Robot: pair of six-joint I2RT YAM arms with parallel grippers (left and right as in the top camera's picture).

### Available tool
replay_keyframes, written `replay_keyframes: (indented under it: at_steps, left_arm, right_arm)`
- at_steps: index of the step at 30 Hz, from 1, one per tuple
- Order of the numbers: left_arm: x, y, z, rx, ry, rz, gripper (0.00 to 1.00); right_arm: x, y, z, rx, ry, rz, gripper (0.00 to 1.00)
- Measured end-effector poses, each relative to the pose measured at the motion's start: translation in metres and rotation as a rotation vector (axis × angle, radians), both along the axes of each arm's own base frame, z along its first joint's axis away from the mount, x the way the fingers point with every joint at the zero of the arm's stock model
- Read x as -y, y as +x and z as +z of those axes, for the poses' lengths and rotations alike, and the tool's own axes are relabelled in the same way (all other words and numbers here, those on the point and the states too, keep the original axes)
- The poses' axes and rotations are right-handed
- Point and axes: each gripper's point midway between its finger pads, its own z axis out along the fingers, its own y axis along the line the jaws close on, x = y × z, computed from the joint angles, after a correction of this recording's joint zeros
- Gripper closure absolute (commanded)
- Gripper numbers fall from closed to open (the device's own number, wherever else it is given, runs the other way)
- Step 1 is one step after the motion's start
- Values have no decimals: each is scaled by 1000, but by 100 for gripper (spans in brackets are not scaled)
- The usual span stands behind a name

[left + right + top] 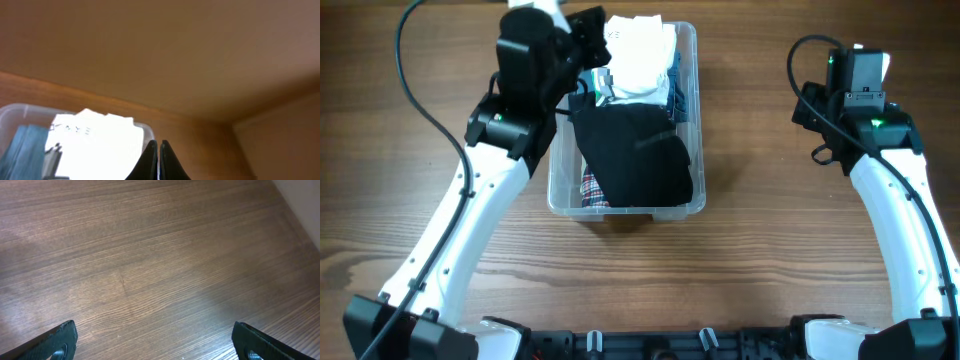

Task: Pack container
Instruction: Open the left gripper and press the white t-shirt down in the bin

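Fingers pressed together with nothing visible between them, the left gripper (158, 146) hangs over the far end of the bin (625, 213), which sits on the table (770, 250) between the two arms. The right gripper (157, 340) waits well apart to the side, spread wide over bare wood and holding nothing. The bin looks close to full. A white cloth (640, 55) is heaped at the far end, a blue cloth (680, 85) runs along the right wall, and a black garment (635, 160) is mounded across the near half, reaching the rim. The likely trouble is that heap: a downward push with closed fingers could snag loose fabric and drag it out on the lift. A push at one end could also slide or tip the light bin, with no second gripper bracing it.
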Motion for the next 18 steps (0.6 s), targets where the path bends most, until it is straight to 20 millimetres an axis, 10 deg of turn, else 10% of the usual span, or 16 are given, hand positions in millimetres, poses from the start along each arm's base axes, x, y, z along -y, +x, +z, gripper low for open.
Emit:
replay_keyframes:
  at_steps: [10,18]
  left_arm:
    - [15,-3,59,12,84,-64,96]
    - [39,41,-35,-172,151,-87,96]
  right_arm:
    - [0,0,0,0,1,0,0]
    - [0,0,0,0,2,2,0]
